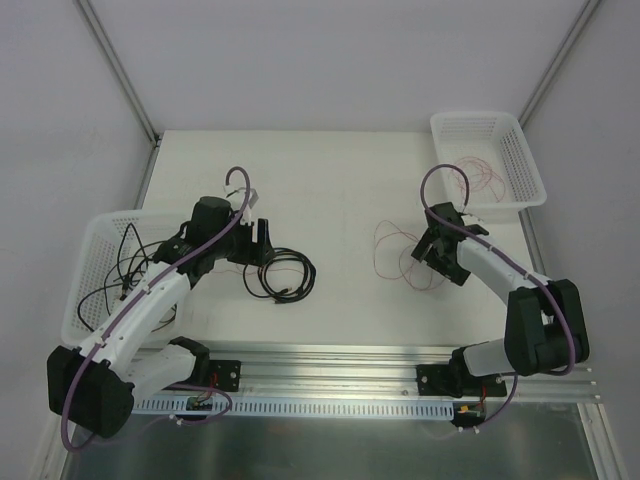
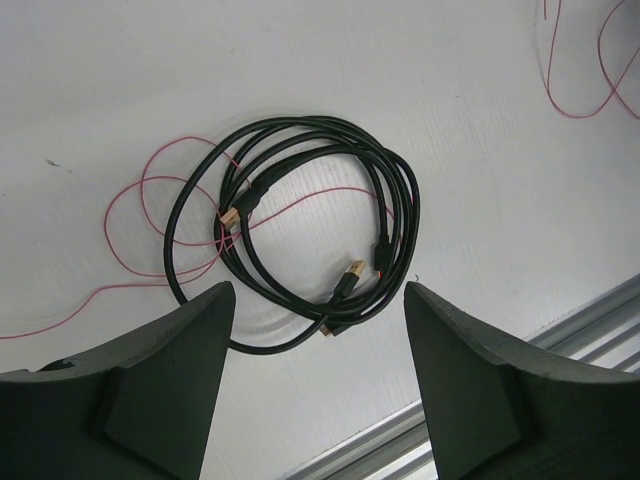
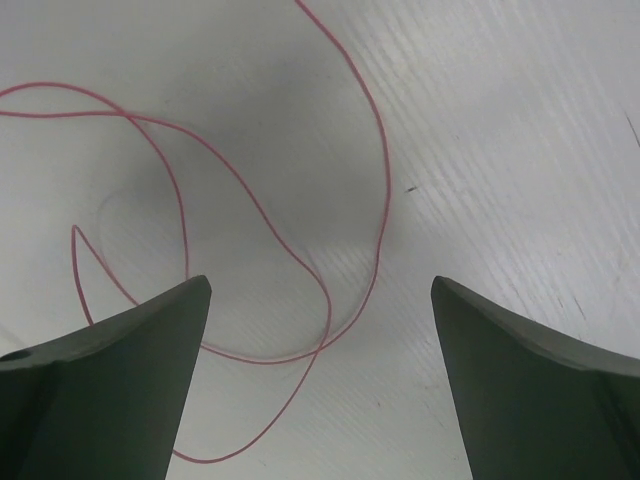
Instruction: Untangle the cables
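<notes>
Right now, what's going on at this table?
Two arms are working through a tangle of cables. The left tool hovers open over a coil of black cables on the table, with a thin red wire crossing it. The right tool hovers open above a loose red wire, holding nothing. Other black cables lie in the left basket, and another red wire in the right basket.

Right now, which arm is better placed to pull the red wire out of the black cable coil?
Left. The left gripper hangs open directly above the black cable coil, where the red wire threads through it. The right gripper, also open, is over other red wire loops.
</notes>
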Robot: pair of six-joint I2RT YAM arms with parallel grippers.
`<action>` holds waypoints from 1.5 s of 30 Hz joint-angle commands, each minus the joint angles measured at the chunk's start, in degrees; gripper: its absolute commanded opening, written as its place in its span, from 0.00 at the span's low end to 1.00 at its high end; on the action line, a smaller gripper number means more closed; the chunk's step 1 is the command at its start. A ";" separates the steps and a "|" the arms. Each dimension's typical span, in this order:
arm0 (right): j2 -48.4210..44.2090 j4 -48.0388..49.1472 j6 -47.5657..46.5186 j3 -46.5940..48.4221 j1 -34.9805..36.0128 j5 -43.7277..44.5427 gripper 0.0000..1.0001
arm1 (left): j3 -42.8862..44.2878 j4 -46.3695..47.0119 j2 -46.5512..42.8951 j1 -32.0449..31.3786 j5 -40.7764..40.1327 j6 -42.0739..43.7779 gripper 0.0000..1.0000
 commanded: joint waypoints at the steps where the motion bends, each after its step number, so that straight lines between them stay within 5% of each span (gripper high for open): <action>1: 0.96 -2.99 7.87 1.49 1.16 5.61 0.97 | -0.83 1.07 -0.64 0.51 -0.19 2.00 0.69; 10: 7.38 3.16 11.83 2.46 2.84 4.47 0.97 | -1.63 1.07 -0.82 0.43 -0.98 1.91 0.69; 30: 6.50 7.56 8.50 -0.71 2.31 5.26 0.97 | -1.98 1.07 0.67 0.43 -1.69 2.00 0.69; 45: -9.94 -3.50 3.66 2.28 6.87 9.83 1.00 | -2.07 0.99 1.20 0.43 -1.86 2.00 0.70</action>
